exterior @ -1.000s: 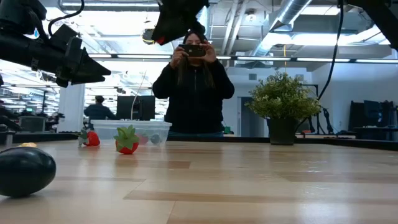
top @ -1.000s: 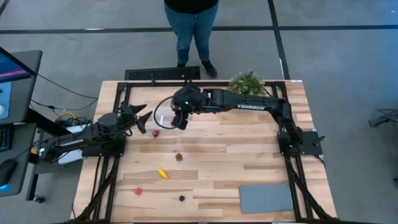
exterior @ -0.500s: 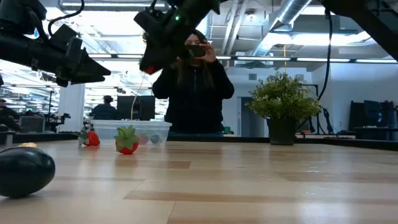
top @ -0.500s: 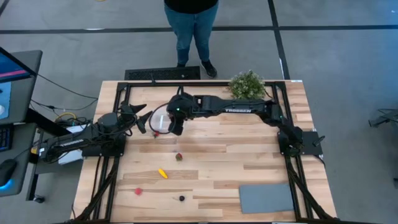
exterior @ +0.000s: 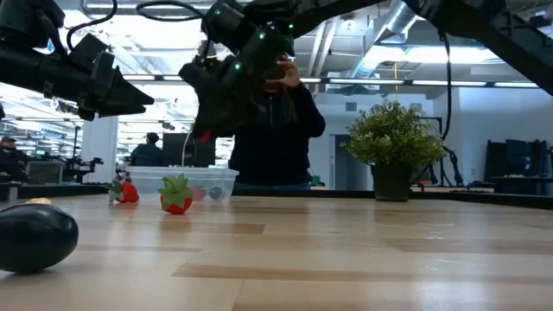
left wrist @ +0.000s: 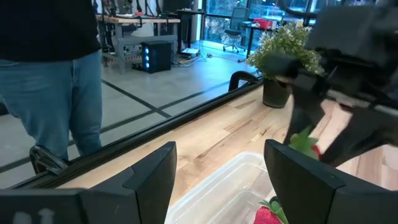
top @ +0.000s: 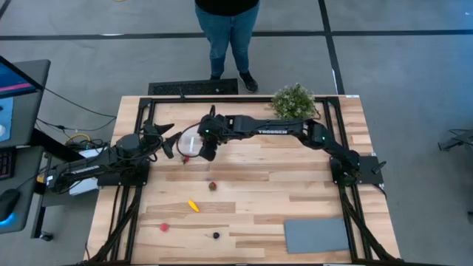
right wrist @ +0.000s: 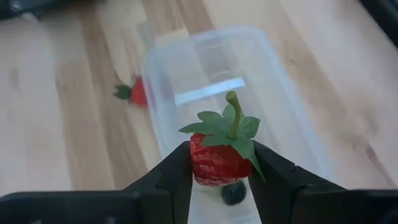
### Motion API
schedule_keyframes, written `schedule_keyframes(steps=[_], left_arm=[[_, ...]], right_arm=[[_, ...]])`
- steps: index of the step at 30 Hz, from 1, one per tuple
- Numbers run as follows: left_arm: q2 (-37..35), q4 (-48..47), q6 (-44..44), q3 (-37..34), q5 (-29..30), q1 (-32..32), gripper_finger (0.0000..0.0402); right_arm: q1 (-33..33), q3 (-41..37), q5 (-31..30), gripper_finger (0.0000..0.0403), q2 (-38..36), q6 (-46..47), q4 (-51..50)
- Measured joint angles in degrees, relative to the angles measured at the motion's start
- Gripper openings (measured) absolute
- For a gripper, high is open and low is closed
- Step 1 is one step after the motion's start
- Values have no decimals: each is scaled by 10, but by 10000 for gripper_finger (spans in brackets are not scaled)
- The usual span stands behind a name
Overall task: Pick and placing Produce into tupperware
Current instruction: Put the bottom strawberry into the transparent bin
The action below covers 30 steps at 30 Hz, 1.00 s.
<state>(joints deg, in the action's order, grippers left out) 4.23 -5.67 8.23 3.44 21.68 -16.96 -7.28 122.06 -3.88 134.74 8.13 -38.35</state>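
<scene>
The clear tupperware (top: 190,139) stands open near the table's far left; a dark berry (right wrist: 234,193) lies inside it. My right gripper (top: 206,147) hovers just over it, shut on a red strawberry (right wrist: 216,160) with green leaves. My left gripper (top: 167,140) waits open to the left of the box, touching nothing. Another strawberry (top: 185,158) lies on the wood beside the box. A brownish-green bit (top: 212,186), a yellow piece (top: 193,206), a small red piece (top: 164,227) and a dark berry (top: 216,236) lie toward the near edge. My right gripper pinches the strawberry's red body (right wrist: 202,163) between its two fingers (right wrist: 179,177), one on each side. The green leaves and stalk (right wrist: 232,112) stick out beyond the fingertips. The fingers slant down from the table's right, and the fruit is lifted clear above the open box.
A bushy potted plant (top: 293,98) stands at the far edge and a flat grey mat (top: 316,236) lies at the near right corner. A person (top: 225,29) stands beyond the far edge holding up a phone. Bare wood lies between the scattered pieces and the mat.
My right gripper, still holding the strawberry, has swung toward the table's left and come down toward the tupperware; it now hangs over the box. My left arm has kept still.
</scene>
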Motion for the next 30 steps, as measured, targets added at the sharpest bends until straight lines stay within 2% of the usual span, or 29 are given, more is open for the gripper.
schedule_keyframes(steps=[4, 11, 18, 25, 28, 30], left_arm=[[0, 0, 0, 0, 0, 0, 236], [0, 0, 0, 0, 0, 0, 236], [0, 0, 0, 0, 0, 0, 236], [0, 0, 0, 0, 0, 0, 236], [0, 0, 0, 0, 0, 0, 236], [0, 0, 0, 0, -1, 0, 236]], right_arm=[[-8, -5, 0, 150, -6, 8, 14], [-21, -8, 8, 164, -4, 30, -1], [-21, -8, 11, 149, -4, 37, -2], [-22, -8, 11, 165, -4, 44, -2], [-22, -5, 13, 160, 14, 54, 17], [-22, -10, 25, 154, 25, 58, -5]])
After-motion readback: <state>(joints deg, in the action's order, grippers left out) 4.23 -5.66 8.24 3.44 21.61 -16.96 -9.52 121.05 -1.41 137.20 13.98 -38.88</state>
